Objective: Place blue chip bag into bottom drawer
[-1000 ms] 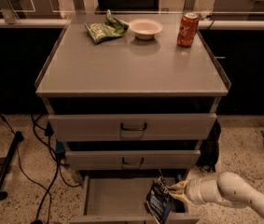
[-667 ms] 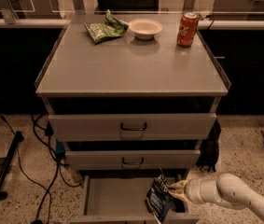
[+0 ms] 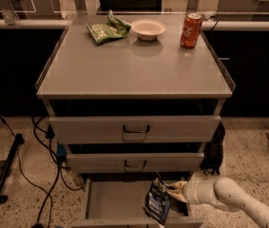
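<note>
The blue chip bag [image 3: 158, 201] hangs upright over the right part of the open bottom drawer [image 3: 117, 203], a shallow grey tray pulled out below the two handled drawers. My gripper [image 3: 173, 192] comes in from the lower right on a white arm and is shut on the bag's upper right edge. The bag's lower end reaches down near the drawer's front edge; I cannot tell whether it touches the drawer.
On the cabinet top stand a green snack bag [image 3: 106, 30], a white bowl [image 3: 148, 29] and a red soda can [image 3: 191, 30]. Two closed grey drawers with wire handles [image 3: 136, 128] sit above. Black cables [image 3: 43, 175] and a dark stand lie on the floor at left.
The arm and the bag have barely shifted, a touch to the left over the drawer. Nothing else moved.
</note>
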Controlling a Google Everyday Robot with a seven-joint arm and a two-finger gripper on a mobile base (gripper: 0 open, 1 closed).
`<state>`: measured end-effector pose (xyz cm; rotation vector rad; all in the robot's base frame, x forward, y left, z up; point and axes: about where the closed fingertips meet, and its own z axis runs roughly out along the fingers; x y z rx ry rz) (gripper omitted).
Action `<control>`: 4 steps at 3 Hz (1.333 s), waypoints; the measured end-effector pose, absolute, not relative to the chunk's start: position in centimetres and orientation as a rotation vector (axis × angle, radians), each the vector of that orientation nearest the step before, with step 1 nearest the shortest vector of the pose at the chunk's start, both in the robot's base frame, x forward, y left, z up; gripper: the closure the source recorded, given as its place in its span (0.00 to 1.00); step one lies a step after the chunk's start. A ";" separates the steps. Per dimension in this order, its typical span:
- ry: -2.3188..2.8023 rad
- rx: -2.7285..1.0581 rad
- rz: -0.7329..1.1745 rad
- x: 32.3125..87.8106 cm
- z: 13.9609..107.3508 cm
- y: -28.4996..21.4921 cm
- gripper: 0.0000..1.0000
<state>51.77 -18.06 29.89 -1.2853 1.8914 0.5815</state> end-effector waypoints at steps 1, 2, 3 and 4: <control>1.894 -1.277 0.593 52.8 28.2 -17.5 1.00; 1.897 -1.262 0.601 54.0 26.3 -17.1 1.00; 1.888 -1.247 0.606 55.3 25.0 -16.5 1.00; 1.862 -1.247 0.606 57.9 23.6 -14.7 1.00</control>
